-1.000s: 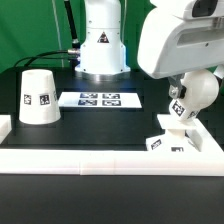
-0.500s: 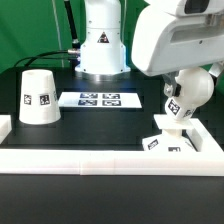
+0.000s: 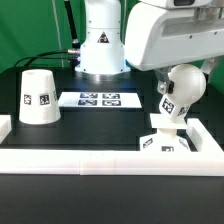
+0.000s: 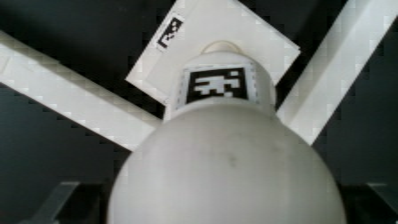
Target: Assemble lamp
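My gripper [image 4: 214,205] is shut on the white ball-shaped bulb [image 3: 183,92], which fills most of the wrist view [image 4: 214,150]. The bulb's narrow tagged end points down at the blocky square base [image 3: 163,142], also in the wrist view [image 4: 267,35]. In the exterior view the bulb's tip is at the base's top; I cannot tell whether it is seated. The base stands at the exterior view's right, against the white rail. The cone-shaped shade [image 3: 38,97] stands upright at the exterior view's left, far from the gripper. The fingers are visible on either side of the bulb.
The marker board [image 3: 100,99] lies flat in the middle of the black table. A white rail [image 3: 90,160] runs along the front, with raised ends at both sides. The robot's own white body [image 3: 100,45] stands at the back.
The arm with the bulb has moved toward the exterior view's left and looms larger. The base beneath it has shifted slightly left too. The shade has not moved.
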`<control>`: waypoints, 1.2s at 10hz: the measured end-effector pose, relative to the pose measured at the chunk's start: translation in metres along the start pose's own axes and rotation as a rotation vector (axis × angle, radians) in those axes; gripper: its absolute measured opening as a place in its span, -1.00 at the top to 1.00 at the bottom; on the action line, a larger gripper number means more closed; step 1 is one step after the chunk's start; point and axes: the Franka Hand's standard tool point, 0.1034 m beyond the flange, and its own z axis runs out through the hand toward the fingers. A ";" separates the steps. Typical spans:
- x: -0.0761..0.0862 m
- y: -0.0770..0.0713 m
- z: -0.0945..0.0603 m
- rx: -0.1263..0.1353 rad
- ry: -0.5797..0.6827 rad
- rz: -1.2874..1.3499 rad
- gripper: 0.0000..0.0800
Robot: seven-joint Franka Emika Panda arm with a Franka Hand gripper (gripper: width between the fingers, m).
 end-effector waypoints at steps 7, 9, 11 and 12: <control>-0.015 0.006 0.000 -0.019 0.108 -0.001 -0.45; -0.021 0.005 0.000 -0.012 0.146 0.019 -0.45; -0.021 0.005 0.000 -0.013 0.146 0.018 -0.45; -0.021 0.005 0.000 -0.013 0.146 0.018 -0.45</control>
